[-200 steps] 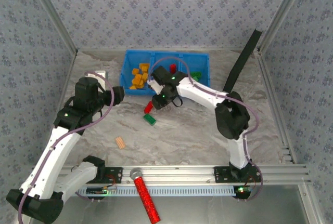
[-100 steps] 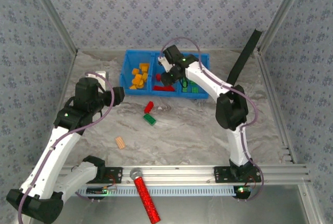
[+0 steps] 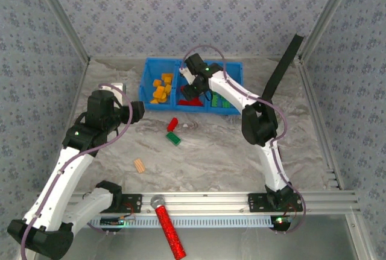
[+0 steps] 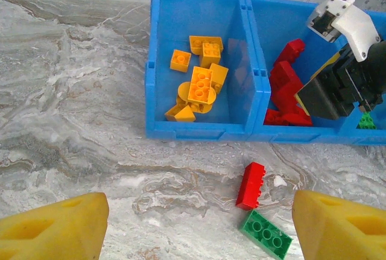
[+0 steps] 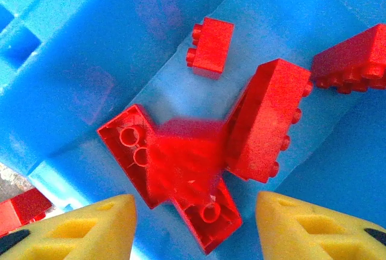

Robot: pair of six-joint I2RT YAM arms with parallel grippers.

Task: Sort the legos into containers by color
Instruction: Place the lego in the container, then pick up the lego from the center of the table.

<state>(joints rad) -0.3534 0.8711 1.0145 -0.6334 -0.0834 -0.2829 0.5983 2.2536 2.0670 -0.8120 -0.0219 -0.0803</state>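
Marbled table (image 3: 229, 151), patterned walls around. Over tray's (image 3: 151, 62) middle bay: right gripper (image 5: 193, 215) parted, empty; blurred brick (image 5: 187, 157) below, outline unclear. Left gripper (image 4: 199, 224) parted, empty, tips cropped. Near tray, on table: red lego (image 4: 250, 185), green lego (image 4: 265, 233).

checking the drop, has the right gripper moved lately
Yes: the right gripper moved from in front of the bright blue rectangular plastic tray to over its middle compartment.

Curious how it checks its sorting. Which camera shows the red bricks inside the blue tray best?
The right wrist view: the red bricks lie close up, studs visible, one blurred. The left wrist view shows them partly hidden behind the right arm; the top view shows them tiny, partly under that arm.
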